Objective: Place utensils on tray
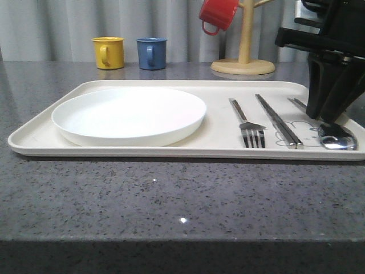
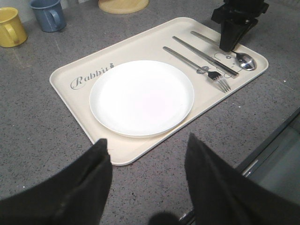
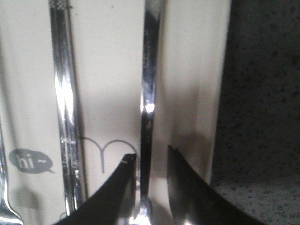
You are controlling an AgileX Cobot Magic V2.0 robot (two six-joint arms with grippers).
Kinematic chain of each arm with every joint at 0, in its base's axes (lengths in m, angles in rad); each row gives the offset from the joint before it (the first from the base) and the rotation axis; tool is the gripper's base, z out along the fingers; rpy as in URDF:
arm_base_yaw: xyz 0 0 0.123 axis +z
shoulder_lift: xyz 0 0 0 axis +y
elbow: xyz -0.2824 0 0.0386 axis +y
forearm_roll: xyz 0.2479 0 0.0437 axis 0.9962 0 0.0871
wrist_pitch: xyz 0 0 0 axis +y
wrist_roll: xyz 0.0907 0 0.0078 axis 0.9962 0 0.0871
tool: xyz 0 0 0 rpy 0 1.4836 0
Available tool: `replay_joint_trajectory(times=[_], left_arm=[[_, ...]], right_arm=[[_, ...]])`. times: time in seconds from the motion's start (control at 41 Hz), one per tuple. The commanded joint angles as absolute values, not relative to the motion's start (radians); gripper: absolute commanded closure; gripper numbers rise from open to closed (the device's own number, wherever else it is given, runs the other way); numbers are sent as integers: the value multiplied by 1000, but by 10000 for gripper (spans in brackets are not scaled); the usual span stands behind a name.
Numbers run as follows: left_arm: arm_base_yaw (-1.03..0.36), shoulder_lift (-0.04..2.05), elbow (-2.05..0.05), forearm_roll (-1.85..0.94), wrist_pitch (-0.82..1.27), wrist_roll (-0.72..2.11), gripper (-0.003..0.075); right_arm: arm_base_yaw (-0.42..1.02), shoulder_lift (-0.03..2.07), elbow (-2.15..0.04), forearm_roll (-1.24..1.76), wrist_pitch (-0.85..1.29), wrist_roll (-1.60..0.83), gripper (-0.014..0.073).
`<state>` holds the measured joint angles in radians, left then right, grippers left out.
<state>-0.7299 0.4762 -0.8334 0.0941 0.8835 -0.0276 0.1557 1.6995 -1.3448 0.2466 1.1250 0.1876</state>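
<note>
All on tray (image 1: 142, 153): I see plate (image 1: 129, 116), fork (image 1: 248, 122), flat piece (image 1: 279, 121).
Spoon (image 1: 336, 137): right gripper (image 3: 151, 157) spread around its handle.
Left gripper (image 2: 147, 161): spread, empty.

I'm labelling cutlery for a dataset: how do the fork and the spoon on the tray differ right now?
The fork ends in tines; the spoon ends in a rounded bowl. The fork lies free next to the plate, while the spoon's handle sits between the fingers of the right claw. The fork is nearer the tray's middle, the spoon by its right rim. Both are shiny metal, lying flat with handles pointing away.
</note>
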Motion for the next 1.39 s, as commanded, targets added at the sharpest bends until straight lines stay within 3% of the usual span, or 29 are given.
replay_joint_trajectory(times=[0.0, 0.39, 1.243, 1.316, 1.365], left_arm=[[-738, 484, -857, 98, 807, -37, 365], [-738, 484, -857, 98, 807, -37, 365], [-738, 484, -857, 105, 805, -37, 365], [-738, 484, -857, 105, 805, -37, 365], [-738, 484, -857, 105, 803, -37, 365]], right_arm=[[154, 1656, -1375, 241, 1103, 185, 337], [161, 1404, -1358, 237, 1088, 23, 337], [182, 337, -814, 83, 1020, -9, 346], [182, 282, -788, 75, 1015, -9, 393], [182, 253, -773, 68, 1018, -10, 480]])
